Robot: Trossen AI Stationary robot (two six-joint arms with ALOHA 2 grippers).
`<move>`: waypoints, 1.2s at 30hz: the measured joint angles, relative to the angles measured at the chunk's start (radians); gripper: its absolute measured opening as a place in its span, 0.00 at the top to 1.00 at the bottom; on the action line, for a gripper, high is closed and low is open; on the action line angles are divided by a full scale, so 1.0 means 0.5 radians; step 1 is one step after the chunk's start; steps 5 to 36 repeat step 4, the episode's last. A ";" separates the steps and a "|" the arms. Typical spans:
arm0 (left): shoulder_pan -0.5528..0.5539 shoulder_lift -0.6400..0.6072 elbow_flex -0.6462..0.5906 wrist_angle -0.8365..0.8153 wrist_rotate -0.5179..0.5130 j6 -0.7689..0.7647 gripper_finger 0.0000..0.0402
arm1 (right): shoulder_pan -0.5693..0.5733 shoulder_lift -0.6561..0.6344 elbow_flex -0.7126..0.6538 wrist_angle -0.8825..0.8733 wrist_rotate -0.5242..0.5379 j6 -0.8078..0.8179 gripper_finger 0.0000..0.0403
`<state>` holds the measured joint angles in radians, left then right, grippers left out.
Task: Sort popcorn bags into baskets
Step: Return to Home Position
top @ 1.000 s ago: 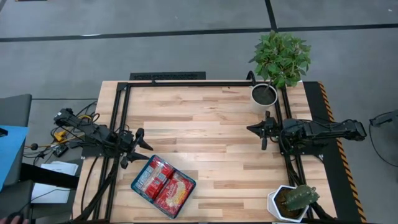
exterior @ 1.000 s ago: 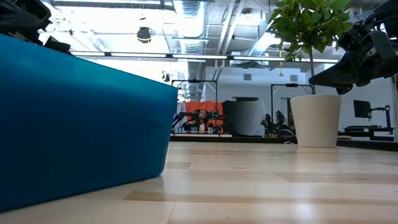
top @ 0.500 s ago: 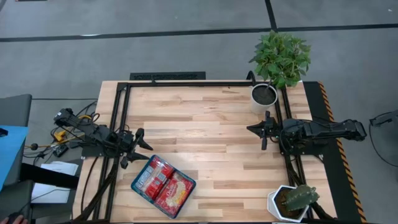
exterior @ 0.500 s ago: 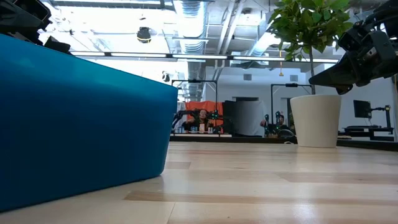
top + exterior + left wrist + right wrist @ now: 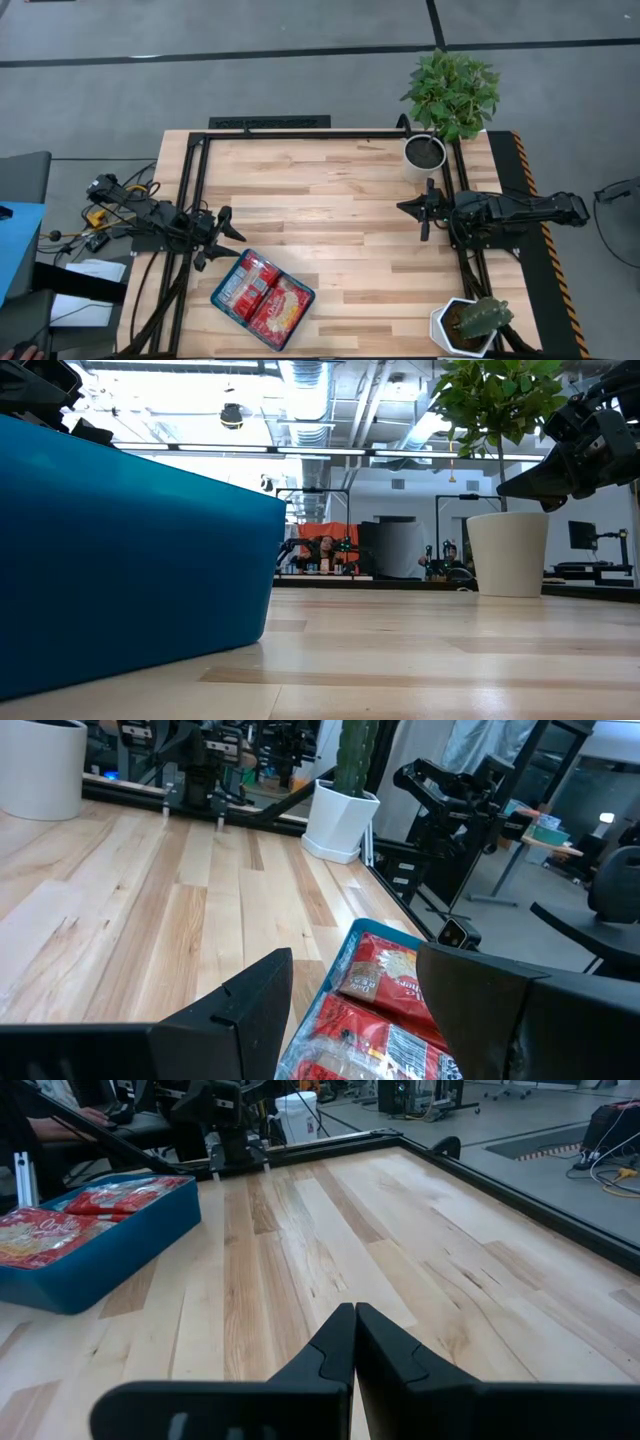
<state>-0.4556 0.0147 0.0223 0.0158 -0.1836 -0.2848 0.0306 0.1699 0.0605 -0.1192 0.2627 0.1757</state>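
Note:
Several red popcorn bags [image 5: 262, 295] lie flat inside the teal-blue tray [image 5: 216, 297], which rests on the table near its near edge, left of centre. The left wrist view shows the bags [image 5: 380, 980] in the tray [image 5: 330, 985] just ahead of my left gripper [image 5: 350, 1010]. That gripper [image 5: 232, 238] is open and hovers beside the tray's far left corner, touching nothing. My right gripper [image 5: 403, 207] is shut and empty at the table's right side, pointing left; its fingertips [image 5: 355, 1315] meet above bare wood. The tray [image 5: 110, 1255] and its bags [image 5: 120, 1195] lie far from it.
A white pot with a leafy plant [image 5: 425, 150] stands at the far right corner and a cactus pot [image 5: 468, 322] at the near right corner. Black frame rails [image 5: 300, 133] run along the table's edges. Bare wood [image 5: 330, 210] lies between the grippers. The tray wall [image 5: 130, 560] fills the low view's left.

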 joint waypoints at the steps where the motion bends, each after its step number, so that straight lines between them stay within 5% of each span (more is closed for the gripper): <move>1: 0.001 0.000 0.000 0.000 0.001 0.001 0.49 | 0.000 0.000 0.000 0.000 0.000 -0.001 0.91; 36: 0.001 0.000 0.000 0.000 0.001 0.001 0.49 | 0.000 0.000 0.000 0.000 0.000 -0.001 0.91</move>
